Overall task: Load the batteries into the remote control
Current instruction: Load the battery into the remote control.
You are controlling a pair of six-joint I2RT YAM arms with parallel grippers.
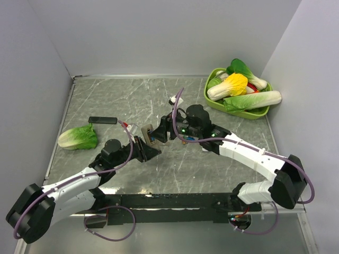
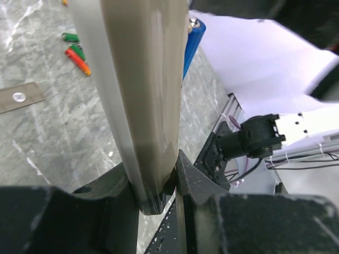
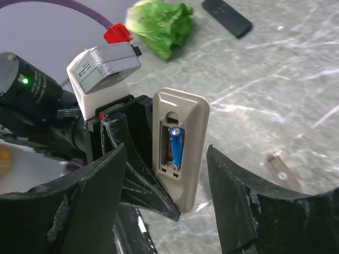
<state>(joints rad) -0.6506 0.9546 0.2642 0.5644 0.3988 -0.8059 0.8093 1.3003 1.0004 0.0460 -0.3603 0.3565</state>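
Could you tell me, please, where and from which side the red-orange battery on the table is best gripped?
Probably near its orange end, from straight above, pinched across its width. The red-orange battery lies flat on the table, and a green battery lies close beside its red end, leaving the orange end free.

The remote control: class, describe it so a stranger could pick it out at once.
Mid-table, where both arms meet, the jaws of the left arm clamp the remote control by one end. Unlike the black bar by the lettuce, it is beige, its open back showing a blue battery.
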